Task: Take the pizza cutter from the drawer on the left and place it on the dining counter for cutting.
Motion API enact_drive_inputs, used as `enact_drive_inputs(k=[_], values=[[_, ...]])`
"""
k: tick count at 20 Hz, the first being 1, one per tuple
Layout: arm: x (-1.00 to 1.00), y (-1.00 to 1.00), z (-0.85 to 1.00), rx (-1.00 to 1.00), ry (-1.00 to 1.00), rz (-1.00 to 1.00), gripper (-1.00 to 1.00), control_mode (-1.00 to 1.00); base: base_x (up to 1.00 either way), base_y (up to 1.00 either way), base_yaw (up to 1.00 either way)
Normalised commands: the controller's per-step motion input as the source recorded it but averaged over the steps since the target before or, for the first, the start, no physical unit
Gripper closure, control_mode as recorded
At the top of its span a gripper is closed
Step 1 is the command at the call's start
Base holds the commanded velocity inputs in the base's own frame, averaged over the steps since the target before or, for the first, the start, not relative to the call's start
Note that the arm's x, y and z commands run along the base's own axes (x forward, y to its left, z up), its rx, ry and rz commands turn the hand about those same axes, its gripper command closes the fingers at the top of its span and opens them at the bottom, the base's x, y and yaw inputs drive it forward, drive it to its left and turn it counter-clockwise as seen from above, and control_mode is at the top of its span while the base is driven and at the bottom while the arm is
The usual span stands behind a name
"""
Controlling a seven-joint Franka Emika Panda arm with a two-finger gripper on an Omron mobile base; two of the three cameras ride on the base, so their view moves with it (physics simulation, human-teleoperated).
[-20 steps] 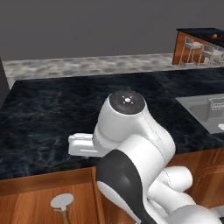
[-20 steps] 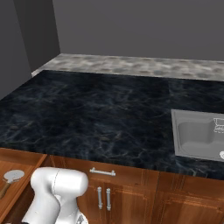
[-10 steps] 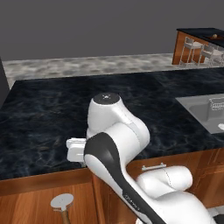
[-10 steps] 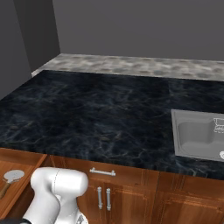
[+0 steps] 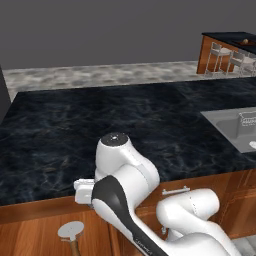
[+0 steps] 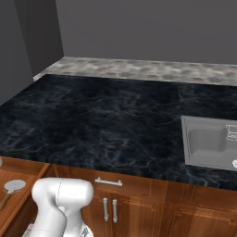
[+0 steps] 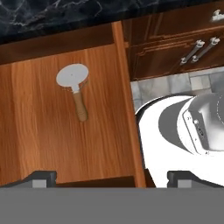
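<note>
Swinging my arm lower toward the open drawer, gripper spread wide, empty; pizza cutter looks light, stiff: I would grasp its wooden handle.

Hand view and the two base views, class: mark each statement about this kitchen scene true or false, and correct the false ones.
1. The reddish-brown wooden drawer stands open. True.
2. The pizza cutter with the round light-grey wheel and brown wooden handle lies on the black marble counter. False: it lies flat on the drawer's wooden floor.
3. The two-finger gripper is shut on the cutter. False: its fingertips stand wide apart and clear of the cutter, holding nothing.
4. A grey sink is set into the black marble counter. True.
5. The cutter's handle points toward the counter edge in the hand view. False: the wheel is nearer the counter edge and the handle points away.
</note>
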Motion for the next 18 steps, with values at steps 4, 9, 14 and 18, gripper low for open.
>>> enact_drive_inputs(k=[4,9,14,18], values=[[0.31,0.16,-0.58,0.00,0.07,0.05,-1.00,-1.00,0.00,0.00,0.00],[0.42,0.41,-0.37,-0.01,0.25,0.02,-1.00,-1.00,0.00,0.00,0.00],[0.29,0.47,-0.40,-0.08,0.22,0.02,-1.00,-1.00,0.00,0.00,0.00],[0.20,0.47,-0.38,-0.14,0.17,0.01,-1.00,-1.00,0.00,0.00,0.00]])
